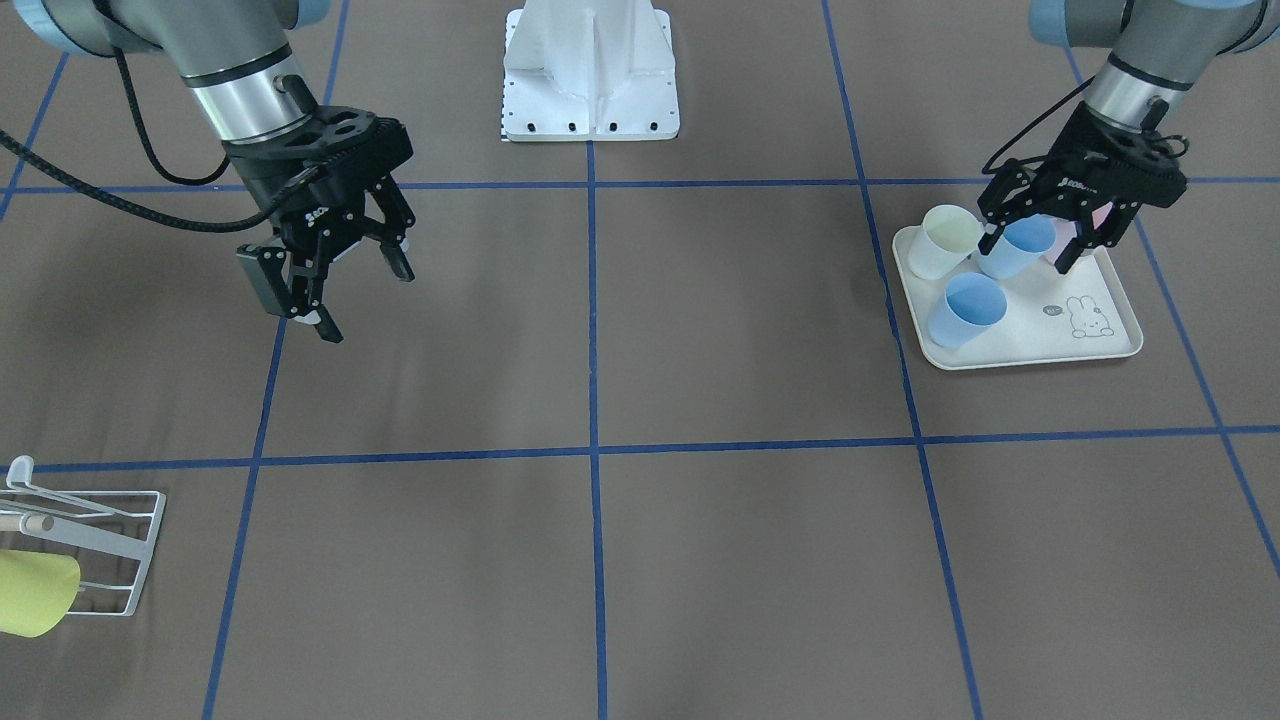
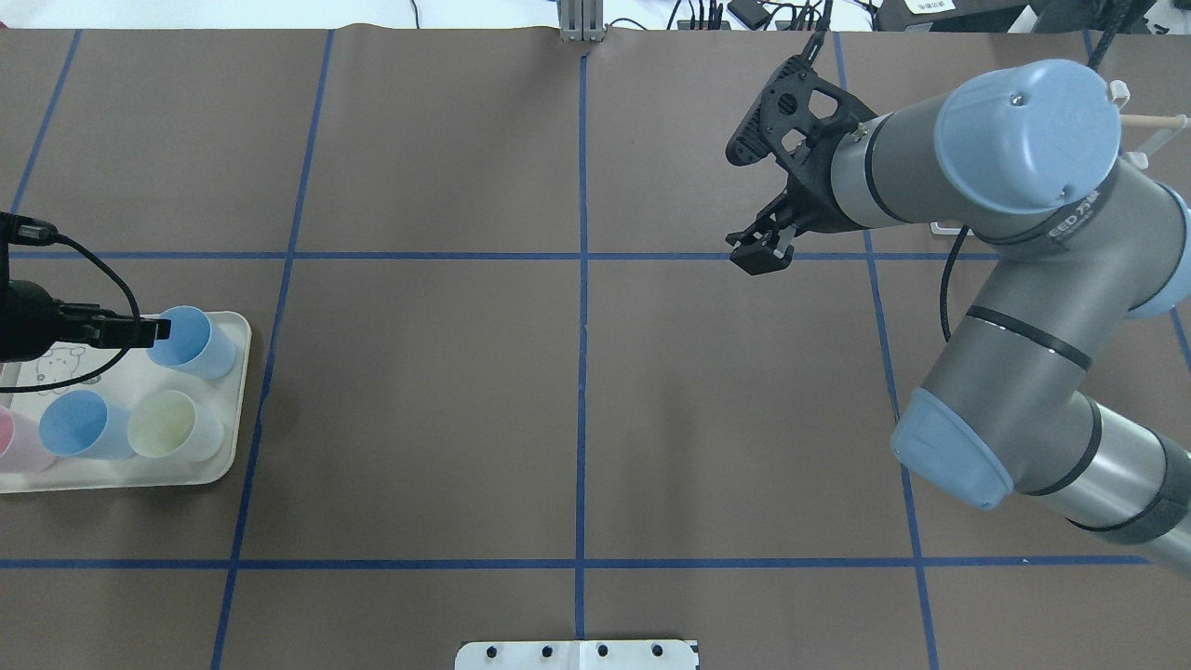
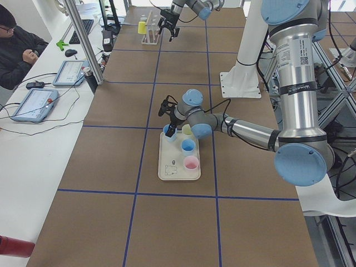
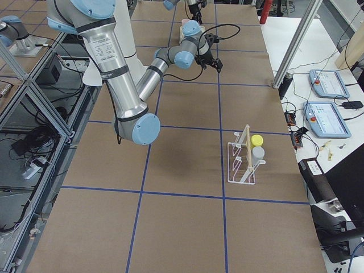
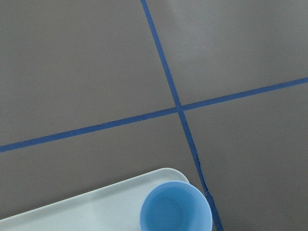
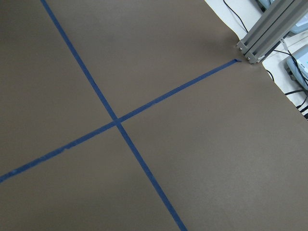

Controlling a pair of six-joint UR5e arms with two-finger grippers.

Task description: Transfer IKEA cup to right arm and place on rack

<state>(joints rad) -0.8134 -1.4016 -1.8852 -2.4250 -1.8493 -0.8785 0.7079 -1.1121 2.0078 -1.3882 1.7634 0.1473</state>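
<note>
As it stands upright, cup [image 1: 1018,248], pale blue, tapered

The rack [image 1: 100,540] and the yellow cup [image 1: 35,592] on it are cut off by the front view's left edge. Overhead, the right arm [image 2: 1023,158] hides much of the rack. The left gripper [image 1: 1029,254] covers most of the pink cup [image 1: 1098,215] at the tray's [image 1: 1020,352] corner nearest the robot. Its fingers do not touch the blue cup [image 1: 1022,240].

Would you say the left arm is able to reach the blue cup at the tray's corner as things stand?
Probably yes: the open left gripper hangs close over that blue cup, with nothing between them, and the cream cup stands apart.
</note>
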